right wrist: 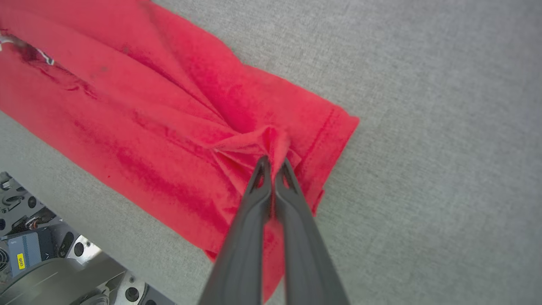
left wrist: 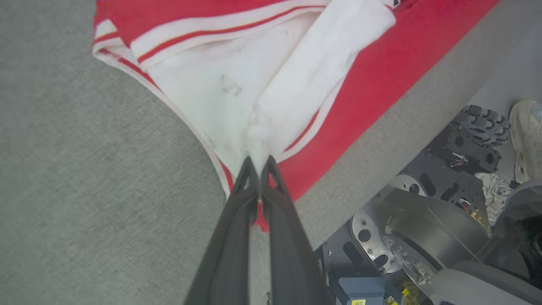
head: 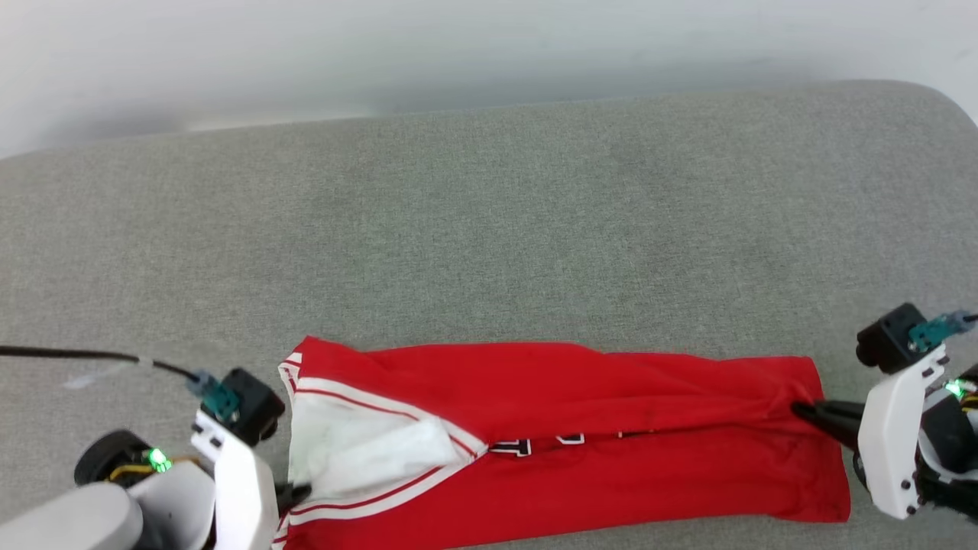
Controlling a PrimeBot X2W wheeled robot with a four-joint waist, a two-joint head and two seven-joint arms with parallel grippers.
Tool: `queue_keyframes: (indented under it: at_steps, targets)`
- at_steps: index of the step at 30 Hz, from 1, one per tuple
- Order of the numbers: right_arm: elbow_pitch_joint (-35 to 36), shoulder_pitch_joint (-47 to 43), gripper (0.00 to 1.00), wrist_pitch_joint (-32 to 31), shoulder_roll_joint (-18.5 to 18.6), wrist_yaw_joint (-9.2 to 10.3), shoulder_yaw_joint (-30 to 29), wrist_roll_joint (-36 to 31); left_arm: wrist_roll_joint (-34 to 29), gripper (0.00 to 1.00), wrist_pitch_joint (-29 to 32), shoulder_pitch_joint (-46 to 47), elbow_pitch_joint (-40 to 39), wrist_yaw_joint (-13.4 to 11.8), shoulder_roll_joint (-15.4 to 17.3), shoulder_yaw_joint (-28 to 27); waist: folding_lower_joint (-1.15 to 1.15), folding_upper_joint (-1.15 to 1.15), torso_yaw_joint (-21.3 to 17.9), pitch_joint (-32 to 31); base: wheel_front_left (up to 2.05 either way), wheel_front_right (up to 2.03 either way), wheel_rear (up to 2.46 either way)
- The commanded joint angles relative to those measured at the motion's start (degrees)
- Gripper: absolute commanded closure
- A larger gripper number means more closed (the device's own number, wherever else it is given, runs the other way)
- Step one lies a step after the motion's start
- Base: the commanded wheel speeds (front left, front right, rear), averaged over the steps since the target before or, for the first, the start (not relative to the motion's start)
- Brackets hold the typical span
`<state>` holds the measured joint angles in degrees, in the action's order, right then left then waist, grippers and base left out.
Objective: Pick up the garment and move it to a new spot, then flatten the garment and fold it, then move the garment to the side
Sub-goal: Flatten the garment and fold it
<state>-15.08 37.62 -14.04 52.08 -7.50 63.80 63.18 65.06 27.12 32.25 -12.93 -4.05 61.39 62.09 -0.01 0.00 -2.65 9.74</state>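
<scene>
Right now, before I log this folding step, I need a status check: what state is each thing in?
Red jersey-style garment with white sleeves: folded lengthwise into a long band, lying on the grey fabric surface, pinched at both ends.
Left gripper: shut on the garment's white sleeve end.
Right gripper: shut on the bunched red cloth at the garment's other end.

White curved wrist shells (head: 243,489) dotted with small dark screws are topped by black blocks (head: 256,405) with teal connectors (head: 221,399) and green lights (head: 159,460) — a black cable (head: 76,354) is attached at the left — and the left gripper (left wrist: 259,161) is formed of long dark tapering fingers (left wrist: 230,237).
</scene>
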Motion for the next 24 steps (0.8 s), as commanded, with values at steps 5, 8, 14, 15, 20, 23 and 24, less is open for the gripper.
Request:
queue_keyframes:
  at_steps: [5, 8, 14, 15, 20, 23, 24]
  targets:
    - [-3.15, -3.05, 1.00, 0.73, -2.59, 0.02, 0.59, -0.11, 0.61, 1.00, -1.67, -3.85, 2.18, -0.32, -1.82, 1.86, 0.01, 0.00, -0.10, 1.17, 0.00, 0.00, 0.00]
    - [-5.78, -4.12, 1.00, 1.08, -4.63, 0.02, 1.07, -0.75, 0.78, 1.00, -2.93, -4.61, 5.26, -0.02, -3.75, 2.27, 0.01, 0.00, -0.07, 1.64, 0.00, 0.00, 0.00]
    - [-8.17, -3.90, 0.00, 5.15, -6.01, 0.05, -0.91, -2.75, -0.72, 0.00, -8.82, -4.58, 8.13, -0.59, -5.76, 0.47, 0.01, 0.00, -0.12, 0.65, 0.00, 0.00, 0.00]
    - [-7.70, -3.77, 0.00, 5.95, -5.45, 0.05, -1.44, -3.17, -0.99, 0.00, -10.70, -4.64, 7.86, -1.07, -5.77, -0.40, 0.01, 0.00, -0.16, 0.26, 0.00, 0.00, 0.00]
    - [-4.24, -4.67, 0.00, 9.68, -2.92, 0.03, -6.33, -2.76, -2.23, 0.00, -21.41, -5.80, 6.80, -5.11, -6.11, -4.95, 0.01, 0.00, -0.27, -1.22, 0.00, 0.00, 0.00]
    - [-2.55, -5.88, 0.00, 11.75, -1.41, 0.03, -10.52, -2.12, -4.12, 0.00, -27.74, -6.95, 7.04, -8.85, -6.79, -7.03, 0.01, 0.00, -0.33, -1.61, 0.00, 0.00, 0.00]
    - [-2.23, -6.25, 0.00, 12.62, -1.09, 0.03, -12.21, -2.06, -4.61, 0.00, -29.82, -7.45, 7.17, -10.05, -7.24, -7.73, 0.01, 0.00, -0.31, -1.66, 0.00, 0.00, 0.00]
